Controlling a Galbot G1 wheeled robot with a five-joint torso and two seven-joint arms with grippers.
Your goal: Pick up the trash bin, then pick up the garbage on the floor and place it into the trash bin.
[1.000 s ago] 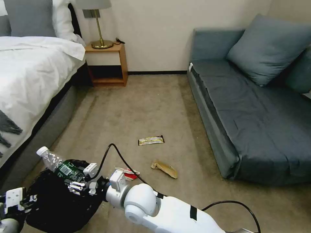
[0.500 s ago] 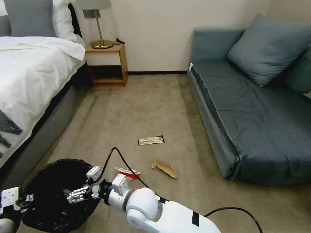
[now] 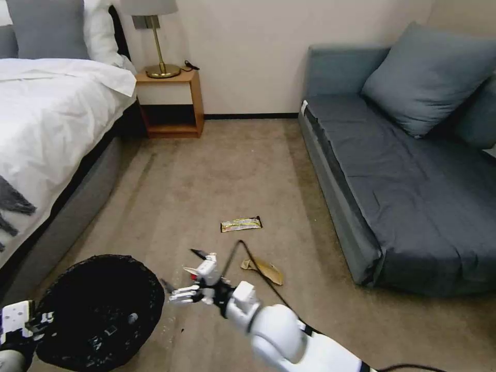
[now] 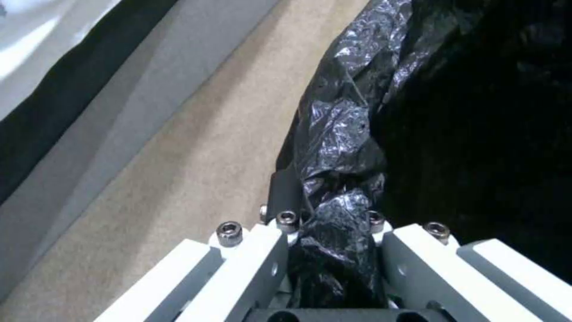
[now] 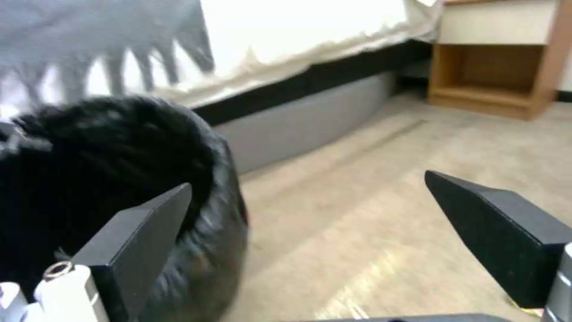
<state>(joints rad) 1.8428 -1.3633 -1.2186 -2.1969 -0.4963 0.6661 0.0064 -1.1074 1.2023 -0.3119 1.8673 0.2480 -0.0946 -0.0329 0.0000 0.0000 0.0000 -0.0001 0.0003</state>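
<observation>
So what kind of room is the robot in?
Most likely a bedroom, maybe in a hotel. There is a bed with white sheets, a wooden nightstand with a lamp on it, and a grey sofa by the wall.

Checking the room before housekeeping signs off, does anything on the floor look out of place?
Yes: litter on the carpet. A gold-black snack wrapper and a crumpled brown paper bag lie near the sofa, outside the trash bin.

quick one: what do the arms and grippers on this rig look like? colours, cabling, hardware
Right arm: glossy white rounded shell, a black cable looping off the wrist. Right gripper: white knuckle hardware with flat, wedge-shaped black fingers. Left gripper: white, blocky angular links, hex socket screws at the joints, dark base; a white rectangular block sits at its wrist.
</observation>
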